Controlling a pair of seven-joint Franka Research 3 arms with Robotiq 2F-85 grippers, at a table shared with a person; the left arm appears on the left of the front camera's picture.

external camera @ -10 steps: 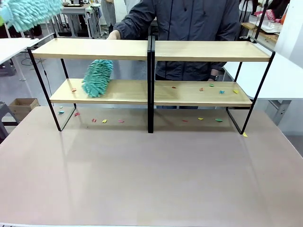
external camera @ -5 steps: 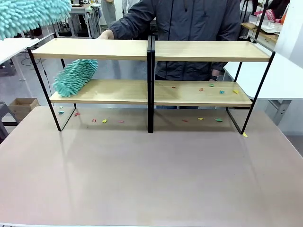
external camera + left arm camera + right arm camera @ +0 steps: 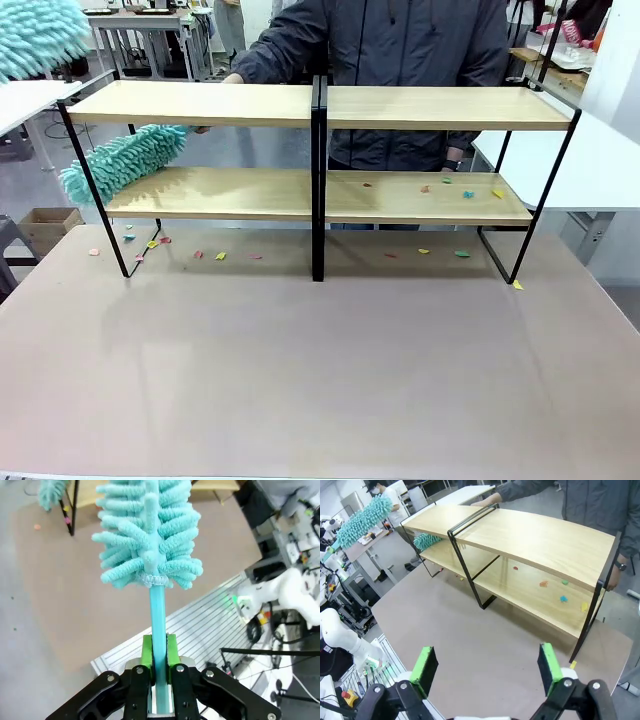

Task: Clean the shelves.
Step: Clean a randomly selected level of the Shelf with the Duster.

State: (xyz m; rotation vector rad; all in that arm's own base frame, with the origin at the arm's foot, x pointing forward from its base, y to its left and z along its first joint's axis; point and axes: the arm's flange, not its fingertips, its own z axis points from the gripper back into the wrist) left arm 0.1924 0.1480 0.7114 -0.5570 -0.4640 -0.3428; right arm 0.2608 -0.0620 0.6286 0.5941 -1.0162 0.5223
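Shelves (image 3: 420, 108) stand across the far part of the worktop (image 3: 320, 380): two tiers of light boards in a black frame, two sections joined at a centre post. The lower right board carries several coloured scraps (image 3: 467, 194). More scraps lie on the worktop under the rack, one just outside the left foot and one yellow piece beside the right foot.

A person (image 3: 400, 60) stands behind the rack, one hand (image 3: 232, 77) at the rear edge of the top left board. A teal duster (image 3: 120, 160) lies tilted over the lower left board, its tip past the left end frame. Its handle end is hidden behind the top board.

Left claw (image 3: 159, 652): clenched on the thin teal handle of a second duster (image 3: 150, 530), a green pad on each side of the handle. In the front view its fluffy head sits at the upper left corner, above and left of the shelves, apart from them.

Right claw (image 3: 486, 669): released, pads wide apart with nothing between them, above the worktop on the near side and well apart from the shelves.
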